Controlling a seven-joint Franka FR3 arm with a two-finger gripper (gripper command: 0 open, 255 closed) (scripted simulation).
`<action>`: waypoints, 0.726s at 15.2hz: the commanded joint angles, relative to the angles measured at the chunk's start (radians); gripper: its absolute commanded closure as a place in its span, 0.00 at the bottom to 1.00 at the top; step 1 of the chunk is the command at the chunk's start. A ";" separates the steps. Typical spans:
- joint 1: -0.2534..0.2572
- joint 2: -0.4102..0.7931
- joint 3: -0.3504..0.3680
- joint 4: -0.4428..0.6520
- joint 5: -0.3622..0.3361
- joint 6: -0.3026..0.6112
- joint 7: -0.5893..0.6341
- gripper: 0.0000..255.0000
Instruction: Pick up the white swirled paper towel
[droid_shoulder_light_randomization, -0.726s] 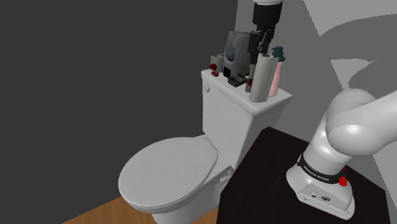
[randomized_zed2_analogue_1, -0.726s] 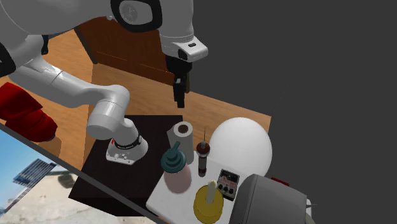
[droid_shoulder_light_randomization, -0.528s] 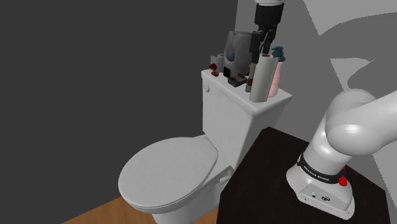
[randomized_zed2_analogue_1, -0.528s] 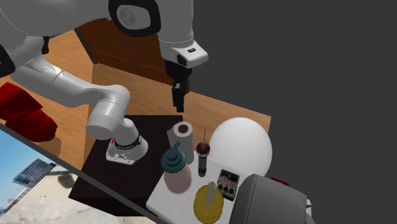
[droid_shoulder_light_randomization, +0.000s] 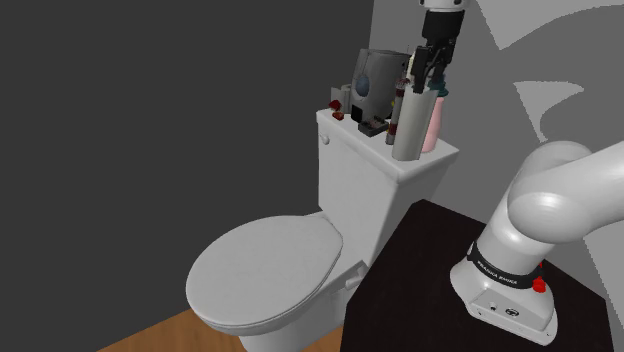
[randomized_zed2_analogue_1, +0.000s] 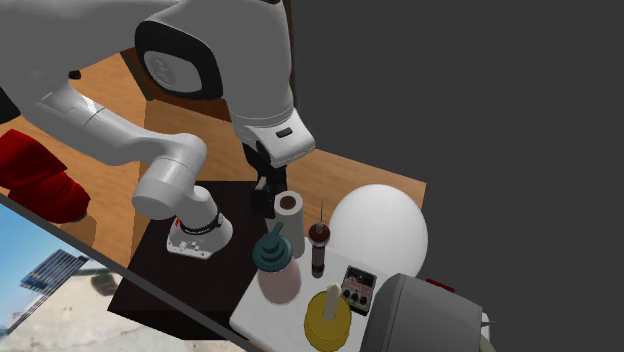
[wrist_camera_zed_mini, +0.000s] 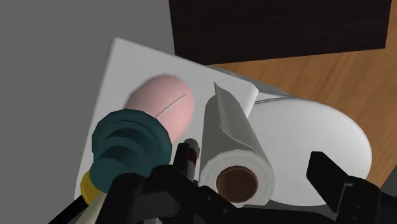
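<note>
gripper (wrist_camera_zed_mini: 248, 184): held wide open, nothing gripped | towel (wrist_camera_zed_mini: 229, 133): stood upright on tank (wrist_camera_zed_mini: 127, 70), at gripper's 6 o'clock in shoulder view

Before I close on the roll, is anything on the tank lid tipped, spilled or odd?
Nothing stands out. The paper towel roll stands upright on the tank lid, close beside the upright pink bottle, and nothing is spilled. The open gripper hangs over the roll's top end.
</note>
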 joint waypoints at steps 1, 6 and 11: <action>-0.006 -0.001 -0.013 -0.017 -0.005 0.016 -0.005 0.00; -0.010 -0.012 -0.021 -0.090 -0.014 0.078 -0.001 0.00; -0.011 -0.017 -0.022 -0.103 -0.016 0.086 0.000 1.00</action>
